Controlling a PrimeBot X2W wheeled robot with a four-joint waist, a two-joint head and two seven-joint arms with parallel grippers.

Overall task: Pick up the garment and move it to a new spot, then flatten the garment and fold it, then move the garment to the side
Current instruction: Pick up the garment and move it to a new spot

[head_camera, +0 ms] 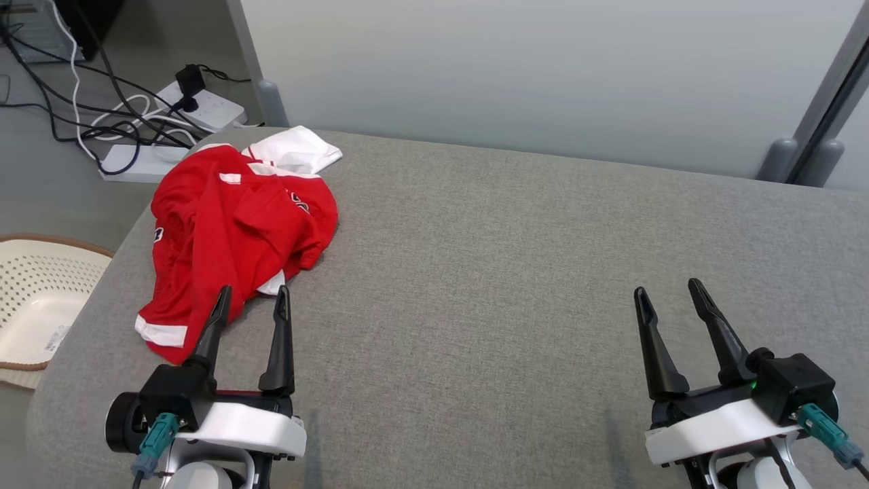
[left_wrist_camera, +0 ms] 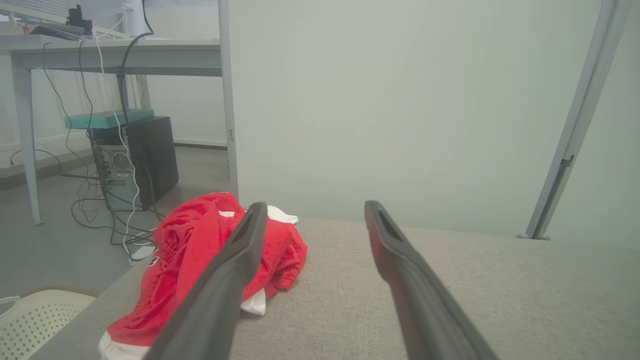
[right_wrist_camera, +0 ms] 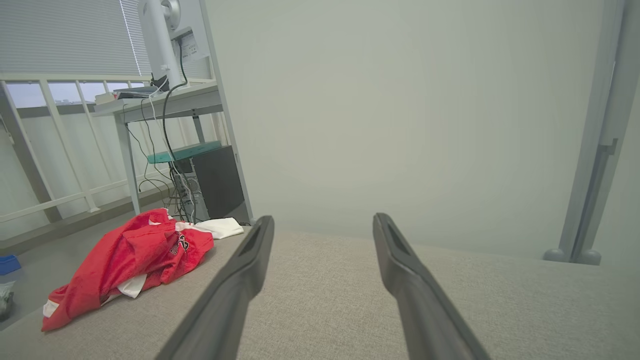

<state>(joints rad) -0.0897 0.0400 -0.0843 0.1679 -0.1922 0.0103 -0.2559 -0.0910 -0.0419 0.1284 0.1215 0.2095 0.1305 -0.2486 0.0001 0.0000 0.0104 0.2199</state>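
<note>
A crumpled red garment (head_camera: 231, 231) with white trim lies in a heap at the far left of the grey padded table (head_camera: 516, 285). It also lies left of centre in the left wrist view as the garment (left_wrist_camera: 200, 260), and at the left in the right wrist view as the garment (right_wrist_camera: 125, 260). My left gripper (head_camera: 252, 293) is open, its fingertips right at the heap's near edge, with nothing between them. My right gripper (head_camera: 669, 286) is open over bare table at the lower right, far from the cloth.
A cream perforated basket (head_camera: 34, 299) sits on the floor beside the table's left edge. Power strips and tangled cables (head_camera: 156, 122) lie on the floor beyond the far left corner. A pale partition wall (head_camera: 543, 75) runs along the table's far edge.
</note>
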